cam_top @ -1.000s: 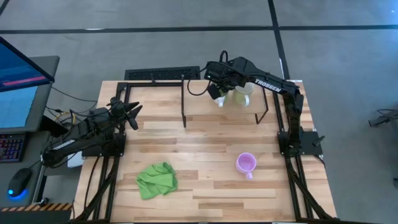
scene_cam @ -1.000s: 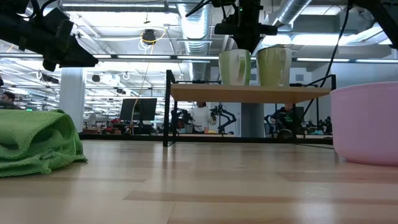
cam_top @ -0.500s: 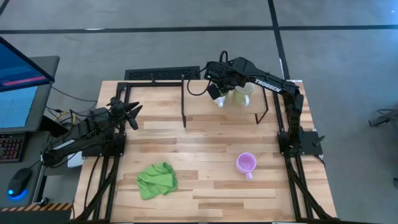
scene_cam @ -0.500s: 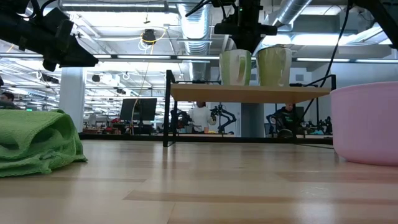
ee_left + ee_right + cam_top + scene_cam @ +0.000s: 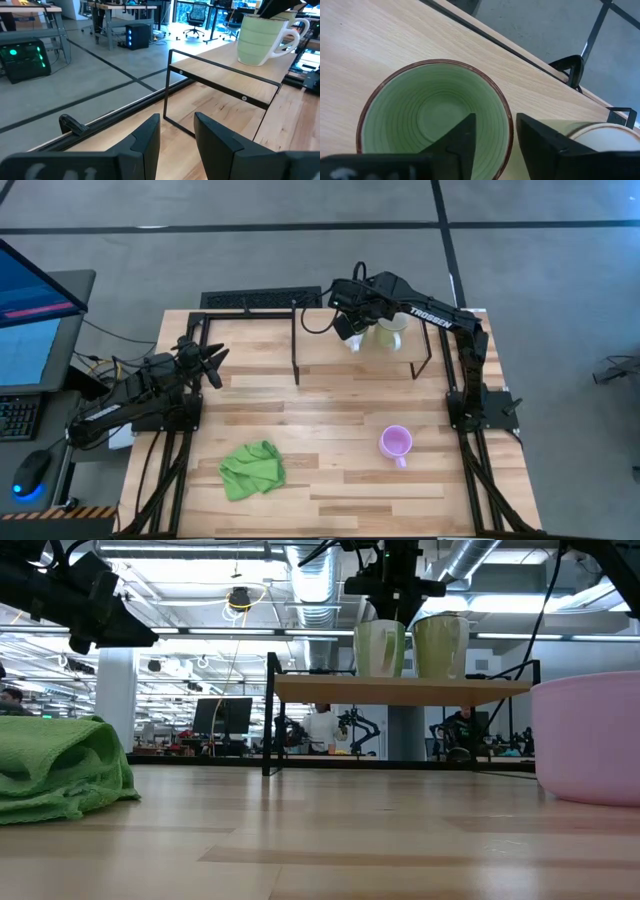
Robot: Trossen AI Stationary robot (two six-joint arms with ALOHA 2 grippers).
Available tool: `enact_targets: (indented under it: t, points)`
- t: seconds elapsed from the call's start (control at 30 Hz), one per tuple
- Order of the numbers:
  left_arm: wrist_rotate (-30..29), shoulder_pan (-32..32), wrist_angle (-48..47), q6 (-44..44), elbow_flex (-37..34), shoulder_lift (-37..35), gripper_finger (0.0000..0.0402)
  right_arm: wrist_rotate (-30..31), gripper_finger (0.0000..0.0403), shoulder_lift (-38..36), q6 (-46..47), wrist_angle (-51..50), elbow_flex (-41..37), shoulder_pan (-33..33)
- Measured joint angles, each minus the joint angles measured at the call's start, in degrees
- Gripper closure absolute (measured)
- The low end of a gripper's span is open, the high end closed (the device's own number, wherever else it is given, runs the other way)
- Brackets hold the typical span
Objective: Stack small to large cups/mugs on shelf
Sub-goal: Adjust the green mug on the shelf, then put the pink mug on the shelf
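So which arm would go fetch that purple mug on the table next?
Probably the right. Its gripper is over the green mug on the shelf, and the purple mug lies by that arm's base. The left gripper waits over the table's left side.

- Mugs: three. One green mug [image 5: 432, 117] and one cream mug [image 5: 390, 332] on the shelf [image 5: 320, 325]; one purple mug [image 5: 396, 444] on the table [image 5: 330, 470].
- Shelves: one.
- Green cloths [image 5: 252, 468]: one.
- Robot arms: two, each with one gripper — left gripper [image 5: 212, 361], right gripper [image 5: 347, 330].
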Motion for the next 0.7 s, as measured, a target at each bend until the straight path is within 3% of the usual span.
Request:
enact_targets:
  t: [0.7]
  points:
    - [0.0, 0.0, 0.0, 0.0, 0.0, 0.0, 0.0291, 0.5, 0.0214, -0.7, -0.6, 0.0, 0.1, 0.3]
